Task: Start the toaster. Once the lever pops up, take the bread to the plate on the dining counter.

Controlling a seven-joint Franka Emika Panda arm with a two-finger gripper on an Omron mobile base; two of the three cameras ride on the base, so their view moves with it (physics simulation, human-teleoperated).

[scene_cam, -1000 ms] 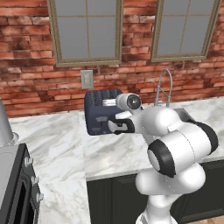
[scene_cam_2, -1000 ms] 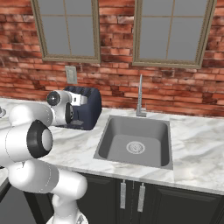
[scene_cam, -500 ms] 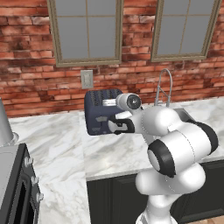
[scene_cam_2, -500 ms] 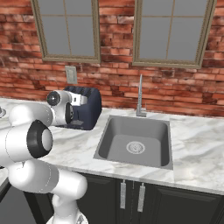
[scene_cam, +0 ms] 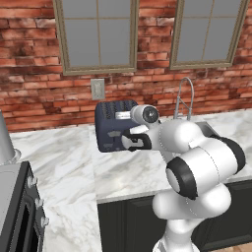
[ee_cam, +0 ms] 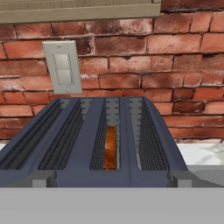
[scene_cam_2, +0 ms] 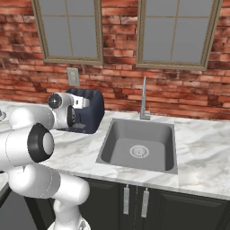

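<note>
The dark navy toaster (scene_cam: 110, 125) (scene_cam_2: 93, 112) stands on the marble worktop against the brick wall. In the hand view I look down on the toaster (ee_cam: 124, 175) from just in front. The brown bread (ee_cam: 110, 151) sits low in the third slot from the left. My gripper (scene_cam: 134, 142) is open and hangs close to the toaster's front face at its right end, with nothing between its fingers. The plate and the dining counter are out of view.
A steel sink (scene_cam_2: 139, 143) with a tall faucet (scene_cam_2: 143, 96) lies right of the toaster. A wall outlet (scene_cam: 98, 88) (ee_cam: 63, 65) is above and behind it. A stove (scene_cam: 17, 211) and a grey pot (scene_cam: 5, 140) are at the left.
</note>
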